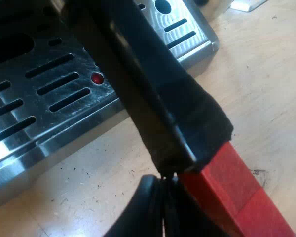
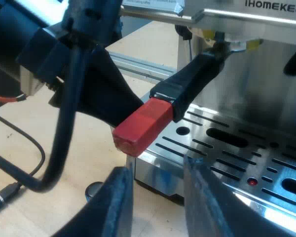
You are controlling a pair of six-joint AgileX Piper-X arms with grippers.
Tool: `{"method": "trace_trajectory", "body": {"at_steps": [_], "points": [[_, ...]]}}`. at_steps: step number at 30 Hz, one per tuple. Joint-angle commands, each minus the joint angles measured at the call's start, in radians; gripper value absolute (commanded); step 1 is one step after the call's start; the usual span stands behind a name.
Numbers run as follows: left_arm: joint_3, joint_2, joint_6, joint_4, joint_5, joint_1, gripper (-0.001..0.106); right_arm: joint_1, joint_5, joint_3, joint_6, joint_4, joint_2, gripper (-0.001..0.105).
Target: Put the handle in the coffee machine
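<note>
right fingers (image 2: 119, 207) apart, pointing at drip tray (image 2: 227, 158), handle (image 2: 187, 89) beyond

A dark handle (image 1: 177, 113) with a red end (image 1: 237, 192) is seen close up, held slanted over the coffee machine's shiny metal tray (image 1: 19, 148). Long slots are cut in the tray, and a small red dot (image 1: 96, 78) is set among them. The left gripper (image 1: 165, 207) is pressed closed against the handle where dark meets red. The machine is stood on a wooden table (image 1: 266, 74).
</note>
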Motion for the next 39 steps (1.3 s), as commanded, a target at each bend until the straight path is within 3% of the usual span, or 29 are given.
{"method": "trace_trajectory", "body": {"at_steps": [1,3,6,8,13,16,22,26,28,30,39], "points": [[-0.039,-0.032,0.026,-0.128,0.149,0.010,0.000,0.001,0.015,-0.006,-0.001,0.002,-0.008,0.030],[-0.039,-0.056,0.050,-0.064,0.109,0.040,0.000,0.001,0.043,-0.006,-0.001,0.002,-0.008,0.030],[-0.039,-0.090,0.171,0.068,0.087,0.094,0.000,-0.011,0.071,-0.006,-0.001,0.000,-0.008,0.030],[-0.039,-0.127,0.264,0.178,0.041,0.132,0.000,-0.032,0.042,-0.010,-0.001,0.000,-0.008,0.030],[-0.039,-0.204,0.357,0.324,-0.061,0.187,0.000,-0.085,-0.032,-0.045,-0.001,0.003,-0.008,0.033],[-0.043,-0.254,0.370,0.331,-0.065,0.245,0.000,-0.126,-0.138,-0.102,-0.004,0.072,-0.008,0.053],[-0.127,-0.298,0.373,0.344,-0.065,0.393,0.004,-0.192,-0.204,-0.225,-0.004,0.292,-0.008,0.055],[-0.210,-0.297,0.373,0.344,-0.063,0.460,0.031,-0.260,-0.267,-0.292,-0.004,0.392,-0.008,0.055],[-0.262,-0.297,0.373,0.344,-0.063,0.485,0.053,-0.316,-0.303,-0.332,-0.004,0.431,-0.008,0.055],[-0.296,-0.297,0.373,0.344,-0.065,0.489,0.059,-0.368,-0.339,-0.367,-0.004,0.462,-0.008,0.055],[-0.387,-0.297,0.365,0.158,-0.065,0.489,0.059,-0.661,-0.353,-0.529,-0.041,0.627,-0.011,0.055]]}}
